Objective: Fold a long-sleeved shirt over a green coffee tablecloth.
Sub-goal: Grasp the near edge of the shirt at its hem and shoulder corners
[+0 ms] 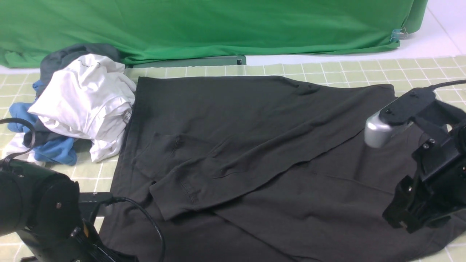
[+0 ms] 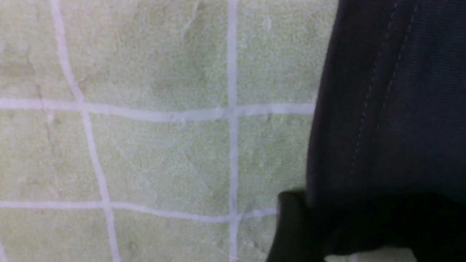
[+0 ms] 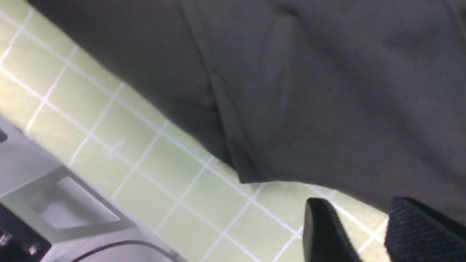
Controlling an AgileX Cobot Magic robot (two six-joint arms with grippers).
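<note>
Long-sleeved shirt (image 1: 204, 105): spread flat in the middle of the green coffee tablecloth (image 1: 327, 69), filling most of the scene from left of centre to the right gripper.
Sleeve (image 1: 233, 163): laid diagonally across the body, cuff pointing near-left.
Far edge: straight and lined up with the grid, with a strip of checked cloth showing beyond it.
Left edge: its far end touches the garment pile (image 1: 87, 105), white and blue. Further near, it borders bare squares beside the left arm (image 1: 40, 207).
Right side: checked cloth shows at the far right corner.
Near edge: runs out of the front view.
Right gripper (image 3: 371, 236): over the shirt's near-right edge, fingers apart, checked cloth showing between them and the hem just beside one finger.
Left gripper (image 2: 356, 236): right at the stitched hem. One dark finger (image 2: 291, 229) shows beside the fabric. Clamped or loose, I cannot tell.
Backdrop (image 1: 218, 29): plain green fabric along the far side, with a clip (image 1: 398, 35) at its right end.
</note>
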